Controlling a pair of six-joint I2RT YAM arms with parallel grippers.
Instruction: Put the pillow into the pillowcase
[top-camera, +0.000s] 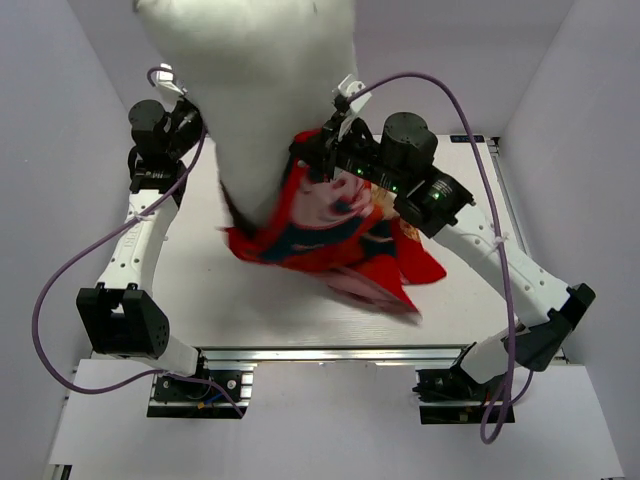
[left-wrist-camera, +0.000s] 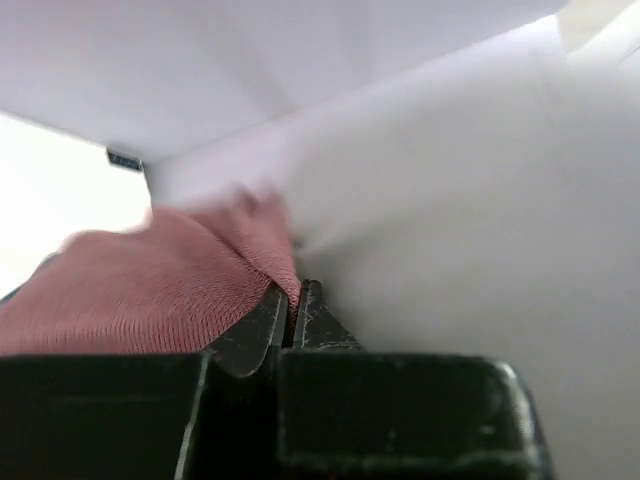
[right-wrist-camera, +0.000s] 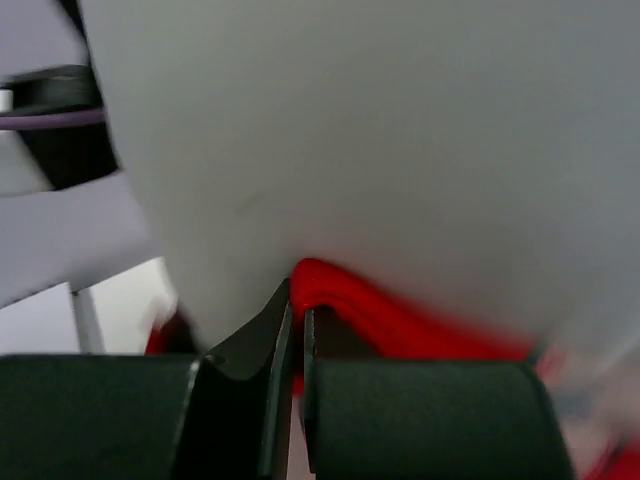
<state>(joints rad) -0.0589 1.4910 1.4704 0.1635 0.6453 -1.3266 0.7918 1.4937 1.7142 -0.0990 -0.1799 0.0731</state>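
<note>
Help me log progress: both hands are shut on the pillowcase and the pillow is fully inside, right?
Not fully: the top view shows most of the pillow sticking out of the pillowcase. The left hand and right hand are indeed shut on it.

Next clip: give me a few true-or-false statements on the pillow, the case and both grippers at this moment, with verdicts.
1. The pillow lies flat. False: it stands upright, its lower end meeting the pillowcase.
2. The left gripper is shut on pink pillowcase fabric. True.
3. The right gripper is open and holds nothing. False: it is shut on the pillowcase's red edge.
4. Most of the pillow is bare. True.
</note>
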